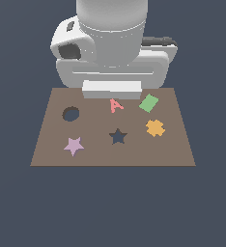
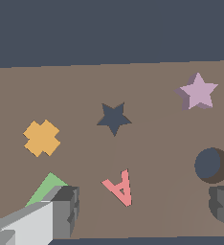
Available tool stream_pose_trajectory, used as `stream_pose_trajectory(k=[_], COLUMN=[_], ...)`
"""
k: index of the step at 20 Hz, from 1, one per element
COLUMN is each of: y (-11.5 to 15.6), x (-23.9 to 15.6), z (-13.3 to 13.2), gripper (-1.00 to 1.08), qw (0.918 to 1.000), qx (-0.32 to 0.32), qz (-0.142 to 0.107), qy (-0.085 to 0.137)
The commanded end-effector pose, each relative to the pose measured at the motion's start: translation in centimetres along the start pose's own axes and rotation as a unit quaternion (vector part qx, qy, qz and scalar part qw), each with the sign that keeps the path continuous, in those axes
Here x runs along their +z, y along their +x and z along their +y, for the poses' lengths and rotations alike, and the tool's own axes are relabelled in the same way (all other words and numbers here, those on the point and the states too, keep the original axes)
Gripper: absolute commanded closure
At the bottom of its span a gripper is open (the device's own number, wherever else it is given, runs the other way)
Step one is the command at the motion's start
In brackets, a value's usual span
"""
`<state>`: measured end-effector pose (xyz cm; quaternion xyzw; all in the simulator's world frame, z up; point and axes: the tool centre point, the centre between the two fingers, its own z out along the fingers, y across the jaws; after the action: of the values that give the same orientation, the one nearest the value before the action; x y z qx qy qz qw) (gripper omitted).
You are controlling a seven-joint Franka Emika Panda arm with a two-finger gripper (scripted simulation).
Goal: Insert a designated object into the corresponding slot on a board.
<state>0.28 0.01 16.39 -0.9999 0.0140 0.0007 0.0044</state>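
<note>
The lilac-pink star (image 1: 74,145) lies flat on the brown board (image 1: 175,149) near its front corner on the exterior view's left; it also shows in the wrist view (image 2: 198,91). The dark navy star-shaped slot (image 1: 118,136) is empty at the board's front middle and shows in the wrist view (image 2: 114,118). My gripper (image 1: 111,90) hangs over the board's far edge, above the salmon letter A, away from the star. In the wrist view the gripper (image 2: 145,210) is open and empty, with its fingers (image 2: 66,210) wide apart.
On the board are a dark round hole (image 1: 70,114), a salmon letter A (image 1: 116,105), a green rectangular piece (image 1: 148,103) and an orange cross-like piece (image 1: 155,127). The arm's white body rises behind the board's far edge.
</note>
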Motion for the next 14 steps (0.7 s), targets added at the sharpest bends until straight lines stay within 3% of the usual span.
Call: stream_pose_trajectory(k=[1,14], y=[0.0,2.2], x=[0.0,1.9], z=[0.0,1.3], gripper=[-0.92,-0.92], qw=[1.0000,0.9975], qx=[0.000,0.071], qz=[0.000,0.001], qy=[0.000,-0.001])
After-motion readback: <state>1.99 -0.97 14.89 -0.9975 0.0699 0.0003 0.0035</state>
